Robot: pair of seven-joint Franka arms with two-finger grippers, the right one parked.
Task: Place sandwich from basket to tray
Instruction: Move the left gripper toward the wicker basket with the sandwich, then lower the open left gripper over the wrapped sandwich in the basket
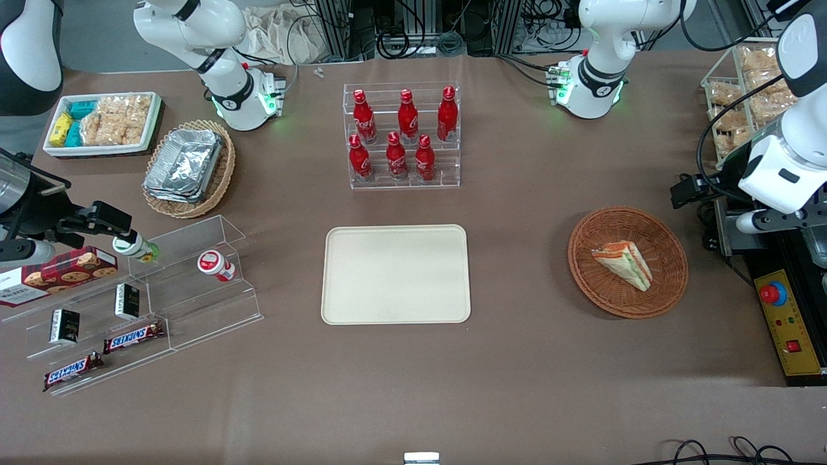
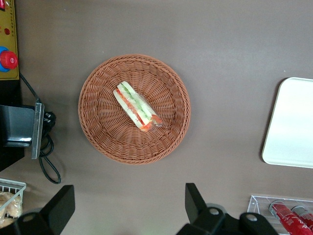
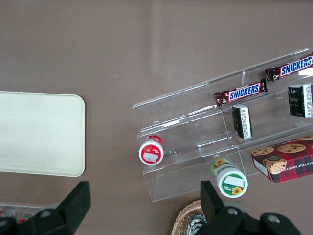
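Note:
The sandwich (image 1: 623, 263) (image 2: 137, 106), a white wedge with orange and green filling, lies in the round reddish-brown wicker basket (image 1: 665, 258) (image 2: 98, 122) toward the working arm's end of the table. The cream tray (image 1: 395, 274) (image 2: 291, 122) lies bare at the table's middle. My gripper (image 2: 128, 203) hangs high above the table beside the basket, at the working arm's end, well apart from it. It is open, its two black fingers (image 2: 193, 198) spread wide with only brown tabletop between them.
A clear rack of red cola bottles (image 1: 404, 135) stands farther from the front camera than the tray. A yellow control box with a red button (image 1: 785, 316) and a wire rack of snacks (image 1: 743, 90) flank the basket. Acrylic snack shelves (image 1: 129, 303) sit toward the parked arm's end.

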